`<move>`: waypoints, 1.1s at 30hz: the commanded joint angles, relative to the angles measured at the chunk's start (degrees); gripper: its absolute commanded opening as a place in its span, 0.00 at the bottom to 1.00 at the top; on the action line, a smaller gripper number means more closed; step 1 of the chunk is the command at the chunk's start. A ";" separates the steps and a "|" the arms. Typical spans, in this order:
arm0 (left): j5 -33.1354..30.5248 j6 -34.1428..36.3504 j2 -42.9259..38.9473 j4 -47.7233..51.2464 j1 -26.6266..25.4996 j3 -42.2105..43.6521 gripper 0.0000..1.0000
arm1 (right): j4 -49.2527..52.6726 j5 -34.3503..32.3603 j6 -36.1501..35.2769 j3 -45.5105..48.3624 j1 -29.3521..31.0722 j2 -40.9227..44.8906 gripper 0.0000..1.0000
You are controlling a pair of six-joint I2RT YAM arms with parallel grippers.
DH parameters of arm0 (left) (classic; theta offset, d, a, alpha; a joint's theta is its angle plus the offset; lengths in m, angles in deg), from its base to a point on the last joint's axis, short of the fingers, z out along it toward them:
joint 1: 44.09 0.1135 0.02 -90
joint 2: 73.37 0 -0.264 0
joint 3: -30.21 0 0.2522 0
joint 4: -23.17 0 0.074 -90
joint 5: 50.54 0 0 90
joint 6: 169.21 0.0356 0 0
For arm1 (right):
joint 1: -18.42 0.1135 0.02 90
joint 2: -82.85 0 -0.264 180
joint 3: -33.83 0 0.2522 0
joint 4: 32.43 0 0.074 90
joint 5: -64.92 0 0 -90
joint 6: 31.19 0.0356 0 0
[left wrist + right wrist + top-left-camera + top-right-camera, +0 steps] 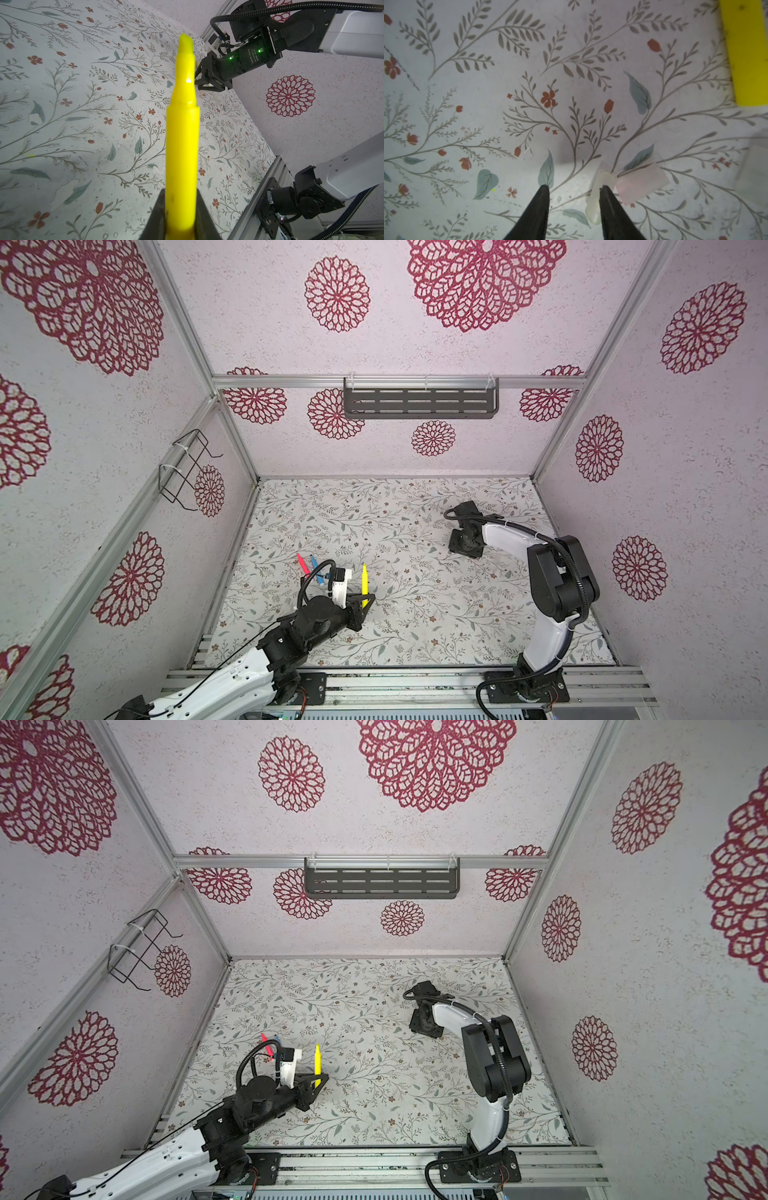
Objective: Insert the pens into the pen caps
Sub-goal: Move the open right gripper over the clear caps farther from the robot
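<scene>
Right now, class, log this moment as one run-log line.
left gripper: shut on yellow pen, tip bare | right gripper: open, clear cap beside one finger | pink pen, blue pen: lying on table

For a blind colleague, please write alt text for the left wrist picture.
A yellow pen, its tip uncapped, is clamped in the left tool and points out over a flowered table. Behind it, the right tool hangs over the table.
</scene>
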 commanded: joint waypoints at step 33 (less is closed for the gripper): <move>-1.20 -0.43 -0.61 0.47 -0.68 -0.04 0.00 | 1.40 -4.09 -1.61 1.53 -0.63 3.84 0.45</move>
